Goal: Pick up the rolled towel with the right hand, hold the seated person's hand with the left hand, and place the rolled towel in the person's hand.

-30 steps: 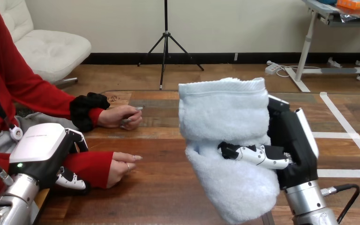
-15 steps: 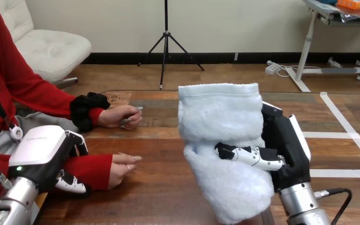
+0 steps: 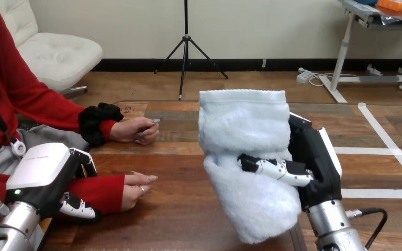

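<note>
A pale blue rolled towel (image 3: 243, 157) stands upright above the table's right half, held in my right hand (image 3: 314, 162), whose thumb and fingers curl round its middle. My left hand (image 3: 44, 175) sits at the lower left, its fingers curled over the red sleeve at the person's nearer wrist (image 3: 97, 191). That person's hand (image 3: 136, 187) lies palm down on the table, fingers pointing right. The person's farther hand (image 3: 136, 129) rests closed on the table behind it.
The wooden table (image 3: 178, 209) has bare room between the person's hands and the towel. White tape lines (image 3: 382, 151) cross the table's right part.
My right hand has carried the towel slightly left and lower. My left hand has shifted a little by the person's sleeve. The person's hands have stayed put.
</note>
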Motion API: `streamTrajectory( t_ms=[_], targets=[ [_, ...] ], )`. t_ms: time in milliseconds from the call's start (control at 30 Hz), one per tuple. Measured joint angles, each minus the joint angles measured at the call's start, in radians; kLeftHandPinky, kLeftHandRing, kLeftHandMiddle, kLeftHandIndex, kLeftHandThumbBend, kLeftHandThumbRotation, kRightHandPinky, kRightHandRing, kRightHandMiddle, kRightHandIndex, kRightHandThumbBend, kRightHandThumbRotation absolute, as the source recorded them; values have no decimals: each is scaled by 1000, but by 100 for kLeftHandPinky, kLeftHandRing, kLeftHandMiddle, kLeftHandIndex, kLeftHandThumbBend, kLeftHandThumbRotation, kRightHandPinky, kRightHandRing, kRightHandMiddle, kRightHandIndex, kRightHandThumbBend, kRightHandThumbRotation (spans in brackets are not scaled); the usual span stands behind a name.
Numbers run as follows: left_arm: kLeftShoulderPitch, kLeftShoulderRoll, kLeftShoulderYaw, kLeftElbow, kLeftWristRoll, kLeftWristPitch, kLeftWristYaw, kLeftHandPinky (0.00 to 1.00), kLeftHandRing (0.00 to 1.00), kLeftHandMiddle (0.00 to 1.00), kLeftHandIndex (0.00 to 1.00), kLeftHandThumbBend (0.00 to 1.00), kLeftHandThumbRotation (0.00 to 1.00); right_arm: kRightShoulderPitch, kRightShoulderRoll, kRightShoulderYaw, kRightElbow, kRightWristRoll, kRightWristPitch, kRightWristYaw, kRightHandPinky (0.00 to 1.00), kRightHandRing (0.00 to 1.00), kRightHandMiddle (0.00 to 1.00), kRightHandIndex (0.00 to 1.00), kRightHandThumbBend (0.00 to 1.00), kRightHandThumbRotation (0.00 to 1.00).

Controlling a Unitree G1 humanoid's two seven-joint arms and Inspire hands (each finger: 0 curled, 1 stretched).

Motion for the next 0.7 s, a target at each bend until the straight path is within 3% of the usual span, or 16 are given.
streamTrajectory(
  t_ms=[700],
  targets=[
    [46, 1, 32, -105, -37, 0, -53, 25, 31, 36, 37, 90, 0, -130, 1, -14, 225, -47, -84, -21, 36, 40, 45, 43, 75, 0]
  ],
)
